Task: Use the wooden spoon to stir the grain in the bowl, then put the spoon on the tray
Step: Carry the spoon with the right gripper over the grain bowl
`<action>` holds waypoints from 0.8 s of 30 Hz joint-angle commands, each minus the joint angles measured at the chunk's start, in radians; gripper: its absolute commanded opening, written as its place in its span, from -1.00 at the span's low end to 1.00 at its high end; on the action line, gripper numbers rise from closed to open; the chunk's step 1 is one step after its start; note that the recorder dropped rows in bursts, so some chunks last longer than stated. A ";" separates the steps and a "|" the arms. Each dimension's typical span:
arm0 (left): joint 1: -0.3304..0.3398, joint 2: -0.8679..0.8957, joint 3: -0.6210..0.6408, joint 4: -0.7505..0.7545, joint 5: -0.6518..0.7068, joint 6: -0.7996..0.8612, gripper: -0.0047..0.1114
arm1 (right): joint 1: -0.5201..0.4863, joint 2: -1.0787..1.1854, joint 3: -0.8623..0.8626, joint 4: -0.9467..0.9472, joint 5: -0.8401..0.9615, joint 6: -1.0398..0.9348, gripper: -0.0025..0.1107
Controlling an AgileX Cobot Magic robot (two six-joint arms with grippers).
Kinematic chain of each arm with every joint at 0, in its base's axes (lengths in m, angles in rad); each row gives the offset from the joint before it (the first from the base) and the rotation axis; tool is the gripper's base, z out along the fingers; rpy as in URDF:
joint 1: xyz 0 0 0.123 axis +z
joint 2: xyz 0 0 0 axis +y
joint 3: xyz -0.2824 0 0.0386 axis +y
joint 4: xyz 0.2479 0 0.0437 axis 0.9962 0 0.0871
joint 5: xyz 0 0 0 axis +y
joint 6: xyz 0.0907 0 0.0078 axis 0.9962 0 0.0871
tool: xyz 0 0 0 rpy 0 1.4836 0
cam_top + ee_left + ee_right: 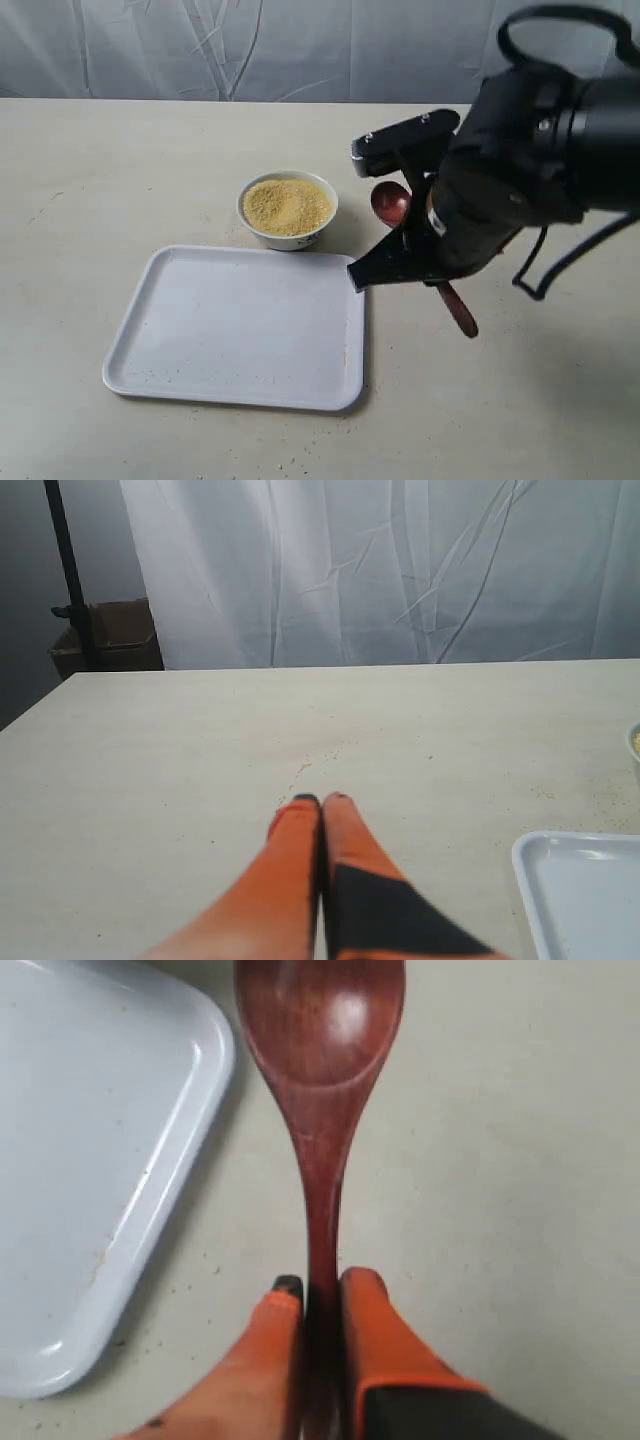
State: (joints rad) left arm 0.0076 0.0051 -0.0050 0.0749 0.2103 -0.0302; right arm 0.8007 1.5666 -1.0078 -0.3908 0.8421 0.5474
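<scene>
The small white bowl [287, 232] holds a mound of yellow grain [287, 205] and stands just behind the white tray [240, 325]. To the right of both, held up, is the dark reddish wooden spoon [390, 203], its handle running toward the front right. My right gripper [322, 1285] is shut on the spoon [320, 1070] handle, beside the tray's corner [90, 1160]. The spoon is clear of the table. In the exterior view the right arm [520, 160] hides those fingers. My left gripper [321, 800] is shut on nothing, well above bare table left of the tray [585, 880].
A white curtain [250, 45] hangs behind the beige table. A cardboard box [105, 640] and a black stand [70, 570] are off the table's far side in the left wrist view. A few loose specks [305, 767] lie on the tabletop.
</scene>
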 commanded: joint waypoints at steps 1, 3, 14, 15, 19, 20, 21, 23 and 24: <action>0.001 -0.005 0.005 -0.003 -0.005 -0.003 -0.91 | -0.082 0.059 -0.135 0.072 0.021 -0.351 -0.96; 0.001 -0.005 0.005 -0.003 -0.005 -0.003 -0.91 | -0.104 0.114 -0.216 0.094 0.026 -0.491 -0.96; 0.001 -0.005 0.005 -0.003 -0.005 -0.003 -0.91 | -0.113 0.462 -0.541 0.060 0.039 -0.952 -0.96; 0.001 -0.005 0.005 -0.003 -0.005 -0.003 -0.91 | -0.113 0.484 -0.557 0.044 0.031 -0.952 -0.96; 0.001 -0.005 0.005 -0.003 -0.005 -0.003 -0.91 | -0.113 0.536 -0.587 0.045 -0.042 -0.952 -0.96; 0.001 -0.005 0.005 -0.003 -0.005 -0.003 -0.91 | -0.113 0.542 -0.587 0.064 -0.067 -0.952 -0.96; 0.001 -0.005 0.005 -0.003 -0.005 -0.003 -0.91 | -0.113 0.547 -0.587 0.071 -0.082 -0.952 -0.96; 0.001 -0.005 0.005 -0.003 -0.005 -0.003 -0.91 | -0.113 0.554 -0.587 0.071 -0.089 -0.952 -0.94; 0.001 -0.005 0.005 -0.003 -0.005 -0.003 -0.91 | -0.113 0.554 -0.587 0.071 -0.089 -0.952 -0.90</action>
State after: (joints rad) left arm 0.0076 0.0051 -0.0050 0.0749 0.2103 -0.0302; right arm 0.6918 2.1193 -1.5857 -0.3250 0.7722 -0.3993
